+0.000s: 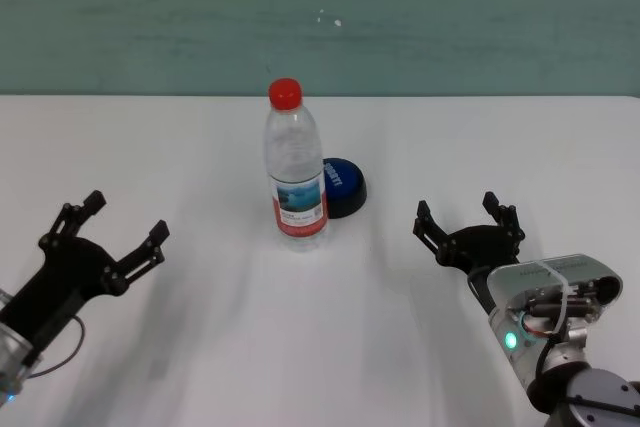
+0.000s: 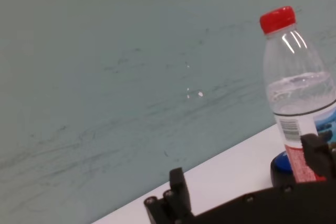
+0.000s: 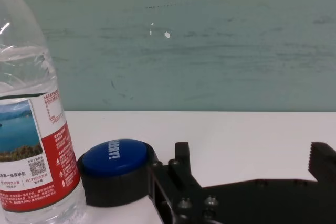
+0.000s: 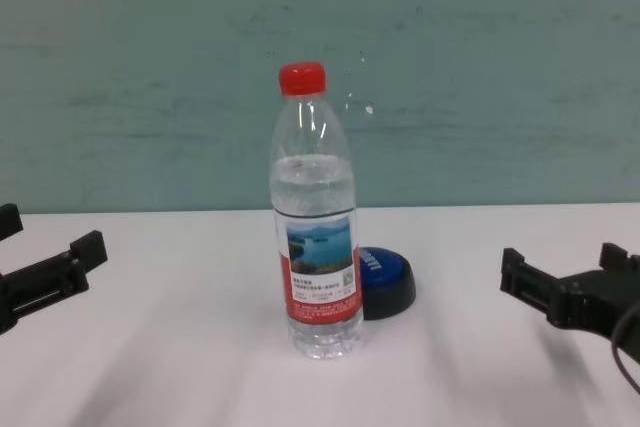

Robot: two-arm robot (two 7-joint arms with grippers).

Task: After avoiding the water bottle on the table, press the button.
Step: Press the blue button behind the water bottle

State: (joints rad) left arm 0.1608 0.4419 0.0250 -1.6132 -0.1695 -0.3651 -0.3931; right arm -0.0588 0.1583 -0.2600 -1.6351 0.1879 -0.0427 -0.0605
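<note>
Both grippers hover open and empty in the head view, right gripper (image 1: pixel 468 225) nearer the button (image 1: pixel 341 185) tucked behind-right of the upright bottle (image 1: pixel 296 169), left gripper (image 1: pixel 108 232) blocked; right wrist view shows a clear path to it.

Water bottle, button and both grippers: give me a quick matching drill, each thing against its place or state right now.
Things:
1. water bottle
2. button
3. left gripper
4. right gripper

Places or states:
A. jaws open, low at the table's right side
B. stands upright, red cap on
C. jaws open, low at the table's left side
D. sits behind the bottle, partly hidden by it, to its right

Pairs: 1-B, 2-D, 3-C, 4-A
</note>
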